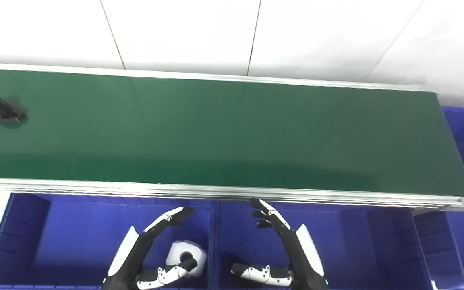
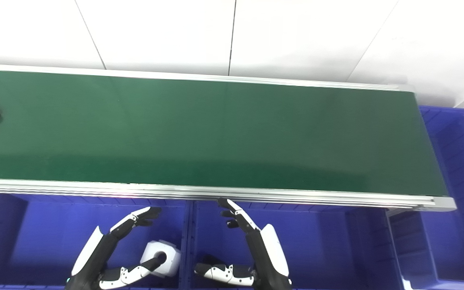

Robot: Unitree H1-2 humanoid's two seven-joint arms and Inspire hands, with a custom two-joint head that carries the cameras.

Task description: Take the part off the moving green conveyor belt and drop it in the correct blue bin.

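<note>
Conveyor belt (image 1: 232, 129) carries a black part (image 1: 1, 110) at its far left, well apart from both waiting hands; the left hand (image 1: 151, 251) and right hand (image 1: 280, 249) hang open and empty over the blue bins (image 1: 54, 233). Small, rigid and probably light, it looks best pinched across its narrow sides

A dark green conveyor belt (image 1: 216, 129) with a smooth, faintly sheeny rubbery face runs between rails (image 1: 224, 194) of pale brushed-looking metal. At nine o'clock on it lies a matt black part (image 1: 1, 110), plastic by its look. Below, the bins (image 1: 336, 237) are glossy blue moulded plastic with ribbed walls; the one at seven o'clock holds a smooth white plastic block (image 1: 186, 256). Both hands (image 1: 151, 249) (image 1: 286, 245) have hard glossy white shells over matt black fingers (image 1: 181, 212). White tiles (image 1: 175, 32) behind look smooth
</note>
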